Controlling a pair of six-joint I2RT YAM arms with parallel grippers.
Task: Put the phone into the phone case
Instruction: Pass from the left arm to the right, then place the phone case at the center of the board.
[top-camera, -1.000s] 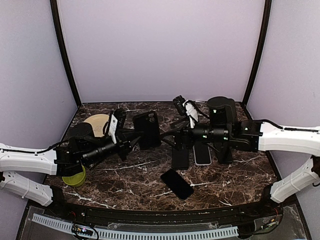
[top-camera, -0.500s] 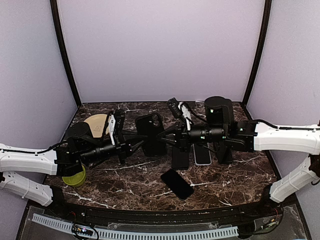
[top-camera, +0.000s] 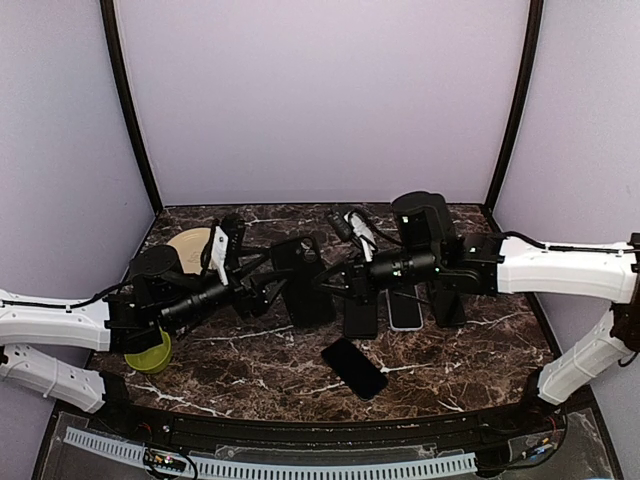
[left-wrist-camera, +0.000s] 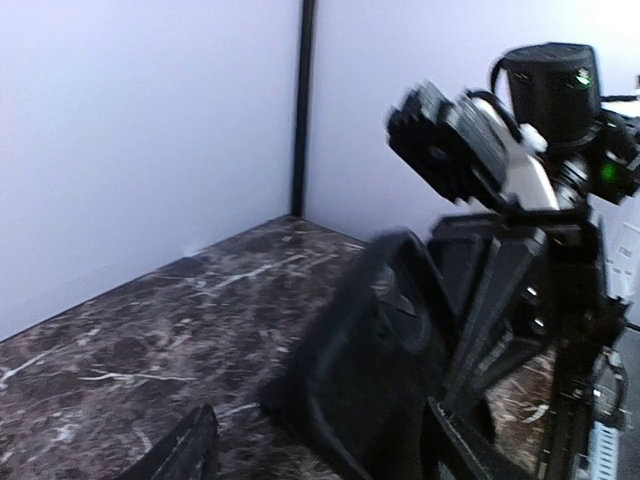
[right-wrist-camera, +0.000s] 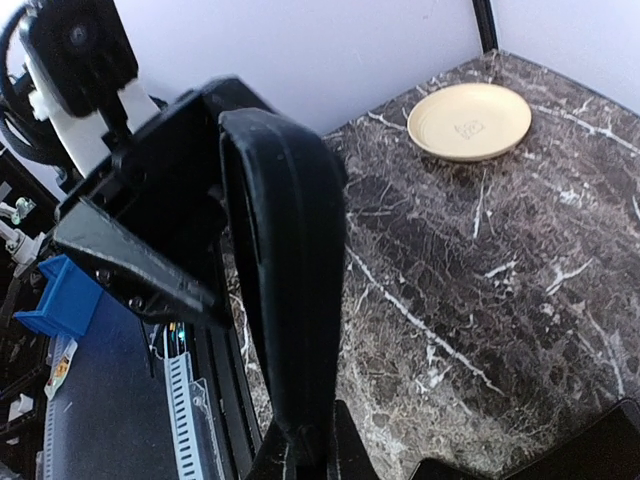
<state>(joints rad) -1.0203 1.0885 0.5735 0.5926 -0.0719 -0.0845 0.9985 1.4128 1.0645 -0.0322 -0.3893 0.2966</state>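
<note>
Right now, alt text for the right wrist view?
A black phone case stands edge-on, pinched at its bottom edge by the right pincer. The left pincer is open, close beside it on the left; a cream plate rests on the dark marble table, upper right.

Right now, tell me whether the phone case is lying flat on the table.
No, the right gripper pinches the phone case and holds it upright on edge.

Dark marble table (top-camera: 250, 360) with white veins, closed in by pale lilac walls (top-camera: 320, 100) on three sides. Black posts (top-camera: 130, 110) in both back corners. Soft even light, perhaps from above. Along the near edge, white perforated strip (top-camera: 300, 468).
</note>
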